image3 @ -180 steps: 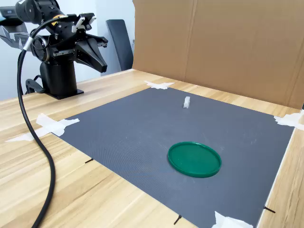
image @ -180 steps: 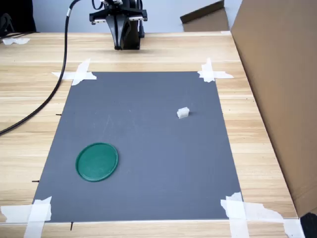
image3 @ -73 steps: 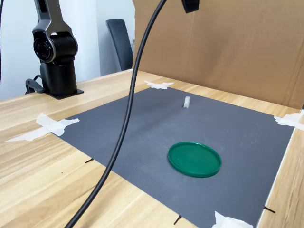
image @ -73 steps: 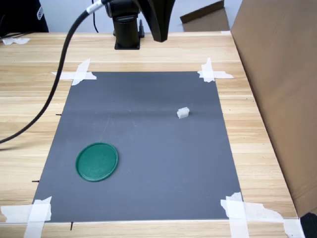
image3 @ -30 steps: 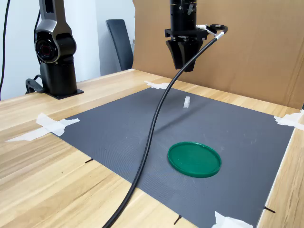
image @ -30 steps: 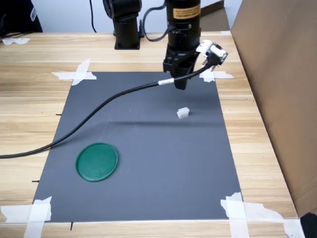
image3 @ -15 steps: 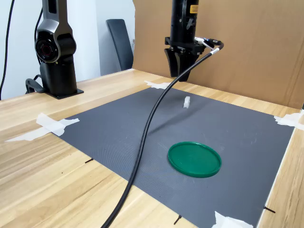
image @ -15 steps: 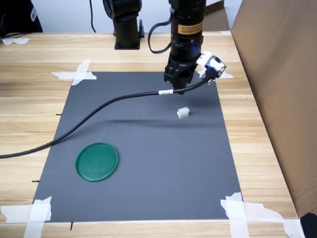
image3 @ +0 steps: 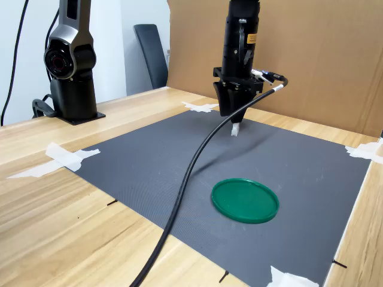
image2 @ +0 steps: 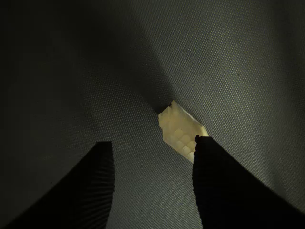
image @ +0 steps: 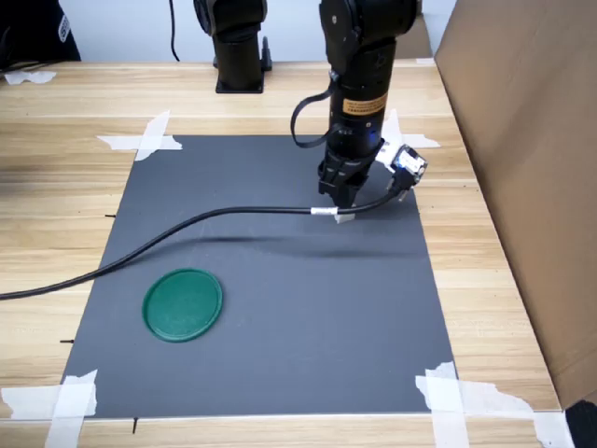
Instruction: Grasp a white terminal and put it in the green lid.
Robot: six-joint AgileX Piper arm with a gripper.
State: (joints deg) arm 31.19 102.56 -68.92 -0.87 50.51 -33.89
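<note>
The white terminal lies on the grey mat, just in front of one dark finger in the wrist view. My gripper points straight down right over it, so the first exterior view shows only a sliver of the white terminal. The second exterior view shows the white terminal directly under the gripper. The gripper is open, its jaws apart and nothing between them. The green lid lies flat and empty on the mat, well away at the first exterior view's lower left; the second exterior view shows the green lid nearer the camera.
A black cable trails from the wrist across the mat towards the first exterior view's left. A tall cardboard wall borders the table on the first exterior view's right. The arm's base stands at the far edge. White tape holds the mat's corners.
The arm has swung out from its base and come down over the mat; in the last second the gripper dropped from above the terminal to just over it. Terminal and lid have not moved.
</note>
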